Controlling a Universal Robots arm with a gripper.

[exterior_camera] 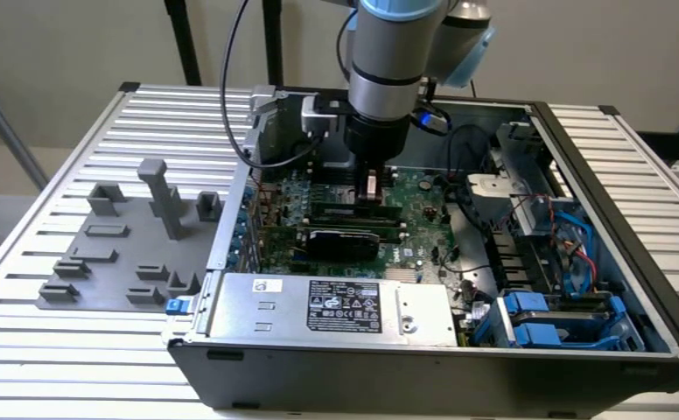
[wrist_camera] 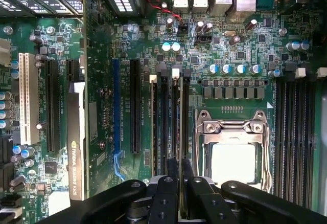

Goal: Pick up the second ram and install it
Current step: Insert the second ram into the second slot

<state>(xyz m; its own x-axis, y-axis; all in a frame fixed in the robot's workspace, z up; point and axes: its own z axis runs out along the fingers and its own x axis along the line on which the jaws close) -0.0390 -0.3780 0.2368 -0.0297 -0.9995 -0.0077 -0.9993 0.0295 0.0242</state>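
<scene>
The second ram (wrist_camera: 176, 127) stands on edge between the end effector's (wrist_camera: 180, 175) two narrow fingers, pinched thin, right over the memory slots beside the silver CPU socket (wrist_camera: 232, 155). In the wrist view it runs straight toward twelve o'clock from the fingertips, lined up with one slot, with a neighbouring stick (wrist_camera: 154, 127) just at its nine o'clock side that looks already seated. In the exterior view the end effector (exterior_camera: 371, 188) hangs low inside the open computer case (exterior_camera: 619, 219), just above the motherboard (exterior_camera: 416, 206).

To my eye the risk is alignment. If the stick sits a touch off the slot or tilted, pressing down could jam its edge on the slot wall or bend the board. The white latch (wrist_camera: 176, 72) at the far end has to take the stick; if it stands closed, the stick would ride up. The black graphics card (wrist_camera: 76, 142) sits well apart at nine o'clock, so I see little danger there. The grip is only near the middle, so the stick could pivot under load.
</scene>
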